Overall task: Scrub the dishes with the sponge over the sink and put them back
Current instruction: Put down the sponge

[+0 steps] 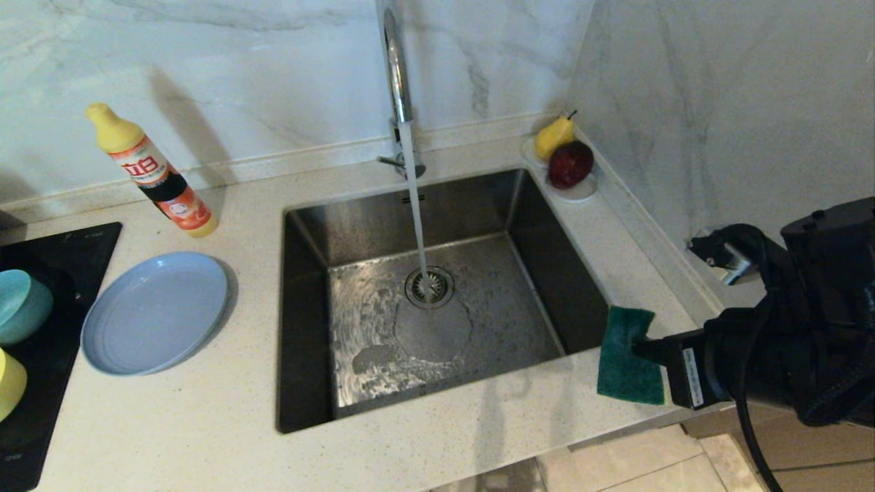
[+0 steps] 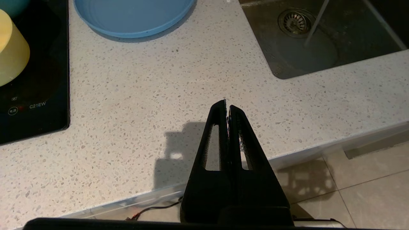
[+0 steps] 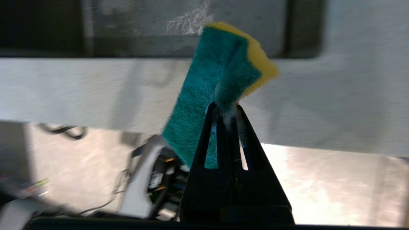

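Holding the sponge point(image 1: 627, 355) pinched in its closed tips, the right hand point(image 1: 646, 347) is hovering at right of the head frame, over the desk point(image 1: 205, 410) edge beside the sink point(image 1: 307, 328). Left hand point(image 2: 227, 107) is sitting closed and empty over bare desk. Water is running from the tap point(image 1: 395, 68) into the sink, which is holding no dish. Plate point(image 1: 154, 311) is lying empty at left; teal bowl point(image 1: 20, 304) and yellow bowl point(image 1: 8, 383) are resting on the black cooktop point(image 1: 41, 410) at far left. Scrubbing status is uncertain; all three dishes look put down.

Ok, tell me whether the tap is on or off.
On: a stream of water falls from the tap onto the sink's drain strainer.
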Robot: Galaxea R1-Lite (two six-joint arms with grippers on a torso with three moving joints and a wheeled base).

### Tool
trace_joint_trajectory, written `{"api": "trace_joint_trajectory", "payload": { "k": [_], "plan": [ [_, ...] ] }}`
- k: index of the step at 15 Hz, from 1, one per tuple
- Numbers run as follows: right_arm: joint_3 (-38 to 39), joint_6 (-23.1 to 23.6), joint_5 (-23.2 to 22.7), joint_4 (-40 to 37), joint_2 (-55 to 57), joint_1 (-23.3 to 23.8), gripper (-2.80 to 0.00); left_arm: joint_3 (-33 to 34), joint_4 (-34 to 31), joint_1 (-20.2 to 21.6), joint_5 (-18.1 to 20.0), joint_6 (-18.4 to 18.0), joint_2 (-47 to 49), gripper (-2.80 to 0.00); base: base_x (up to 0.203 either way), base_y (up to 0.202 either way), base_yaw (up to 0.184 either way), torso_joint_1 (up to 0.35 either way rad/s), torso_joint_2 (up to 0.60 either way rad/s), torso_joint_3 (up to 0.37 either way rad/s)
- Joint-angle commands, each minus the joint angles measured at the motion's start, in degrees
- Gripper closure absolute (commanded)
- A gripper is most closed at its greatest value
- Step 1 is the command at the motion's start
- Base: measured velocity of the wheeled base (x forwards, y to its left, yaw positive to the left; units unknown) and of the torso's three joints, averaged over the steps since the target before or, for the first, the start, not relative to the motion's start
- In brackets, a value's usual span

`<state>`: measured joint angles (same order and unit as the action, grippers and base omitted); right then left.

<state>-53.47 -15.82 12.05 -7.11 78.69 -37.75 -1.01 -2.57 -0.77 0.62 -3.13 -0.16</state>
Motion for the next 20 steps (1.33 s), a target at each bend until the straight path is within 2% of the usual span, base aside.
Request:
{"api": "trace_joint_trajectory", "payload": {
  "k": [1, 4, 6, 10, 13, 20],
  "plan": [
    [0.5, 1.2, 1.8, 0.1, 0.5, 2.1, 0.0, 0.1, -0.3, 0.0, 0.0, 0.0, 0.2, 0.0, 0.0, 0.0, 0.0, 0.0, 0.0, 0.0],
    [4.0, 1.5, 2.6, 0.2, 0.2, 3.5, 0.0, 0.1, -0.3, 0.0, 0.0, 0.0, 0.2, 0.0, 0.0, 0.0, 0.0, 0.0, 0.0, 0.0],
    [6.4, 2.3, 2.8, 1.8, 0.5, 6.2, 0.0, 0.1, -0.3, 0.0, 0.0, 0.0, 0.2, 0.0, 0.0, 0.0, 0.0, 0.0, 0.0, 0.0],
    [11.6, 6.5, 2.9, 8.4, 2.4, 11.8, 0.0, 0.1, -0.3, 0.0, 0.0, 0.0, 0.2, 0.0, 0.0, 0.0, 0.0, 0.0, 0.0, 0.0],
    [14.3, 9.0, 2.8, 15.1, 5.5, 13.0, 0.0, 0.1, -0.3, 0.0, 0.0, 0.0, 0.2, 0.0, 0.0, 0.0, 0.0, 0.0, 0.0, 0.0],
    [13.7, 15.3, -0.6, 20.9, 8.1, 17.3, 0.0, 0.1, -0.3, 0.0, 0.0, 0.0, 0.2, 0.0, 0.0, 0.0, 0.0, 0.0, 0.0, 0.0]
  ]
}}
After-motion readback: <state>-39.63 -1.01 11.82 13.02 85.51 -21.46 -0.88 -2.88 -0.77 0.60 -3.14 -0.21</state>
